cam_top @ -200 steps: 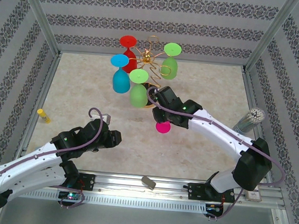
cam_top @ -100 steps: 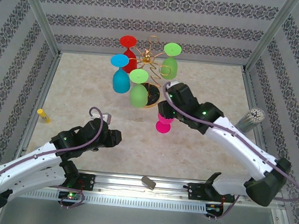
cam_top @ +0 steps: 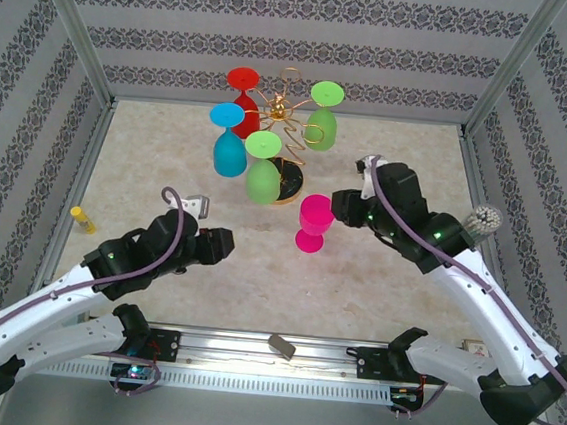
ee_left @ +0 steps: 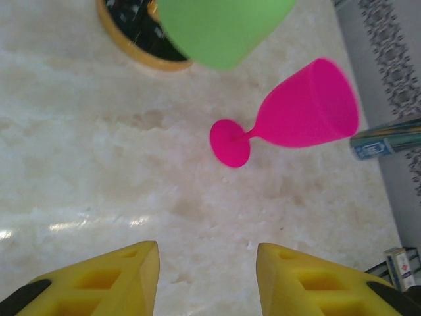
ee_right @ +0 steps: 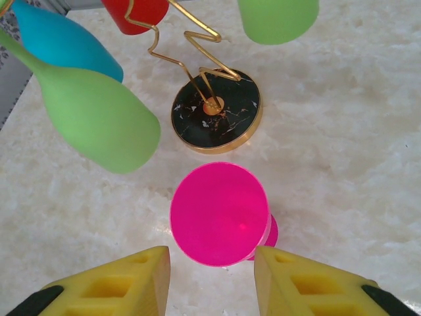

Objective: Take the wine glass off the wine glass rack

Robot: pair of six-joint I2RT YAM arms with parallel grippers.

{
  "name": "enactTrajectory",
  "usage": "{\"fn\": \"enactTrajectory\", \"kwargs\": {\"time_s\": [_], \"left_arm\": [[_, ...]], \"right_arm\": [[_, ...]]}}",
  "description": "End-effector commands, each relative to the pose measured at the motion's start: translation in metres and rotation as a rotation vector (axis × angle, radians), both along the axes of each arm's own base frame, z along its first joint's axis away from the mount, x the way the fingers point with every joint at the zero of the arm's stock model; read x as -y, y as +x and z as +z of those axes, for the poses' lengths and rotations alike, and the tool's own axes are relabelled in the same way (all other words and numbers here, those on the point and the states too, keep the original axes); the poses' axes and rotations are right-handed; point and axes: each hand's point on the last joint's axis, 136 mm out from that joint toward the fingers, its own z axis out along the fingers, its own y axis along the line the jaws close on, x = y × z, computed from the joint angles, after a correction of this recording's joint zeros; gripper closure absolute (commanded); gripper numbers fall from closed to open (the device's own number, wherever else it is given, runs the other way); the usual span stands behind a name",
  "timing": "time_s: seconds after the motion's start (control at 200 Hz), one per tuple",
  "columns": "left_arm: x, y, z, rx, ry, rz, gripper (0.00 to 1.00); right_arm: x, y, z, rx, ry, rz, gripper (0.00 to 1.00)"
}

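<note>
The gold wire wine glass rack [cam_top: 285, 115] stands at the back on its round black base [ee_right: 217, 112]. Red [cam_top: 243, 93], blue [cam_top: 229, 147] and two green wine glasses [cam_top: 263, 170] hang from it bowl down. A pink wine glass [cam_top: 313, 220] stands upright on the table in front of the base, also the pink wine glass [ee_right: 220, 214] and the pink wine glass [ee_left: 299, 115]. My right gripper [cam_top: 342, 206] is open just right of it, apart from it, right gripper [ee_right: 212, 263]. My left gripper [cam_top: 222, 245] is open over bare table at the near left, left gripper [ee_left: 207, 253].
A yellow marker [cam_top: 82, 218] lies at the left wall. A jar of white sticks [cam_top: 473, 226] stands at the right wall. A small grey block [cam_top: 281, 346] rests on the front rail. Metal frame posts bound the marble table [cam_top: 168, 161].
My right gripper has let go of the pink glass and drawn back to the right. The glass now stands alone on the table. My left arm has shifted slightly forward.
</note>
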Motion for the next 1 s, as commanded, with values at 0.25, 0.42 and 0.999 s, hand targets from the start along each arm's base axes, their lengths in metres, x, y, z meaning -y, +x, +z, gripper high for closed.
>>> {"fn": "enactTrajectory", "kwargs": {"time_s": [0.25, 0.42, 0.999], "left_arm": [[0.014, 0.032, 0.077, 0.16, -0.111, -0.037, 0.54], [0.003, 0.054, 0.091, 0.134, -0.319, -0.021, 0.54], [-0.016, 0.082, 0.112, 0.159, -0.352, 0.008, 0.5]], "right_arm": [[-0.009, -0.003, 0.005, -0.037, 0.113, 0.03, 0.59], [-0.008, -0.006, 0.012, -0.033, 0.138, 0.026, 0.56], [-0.045, -0.018, 0.039, -0.053, 0.363, 0.135, 0.45]]}}
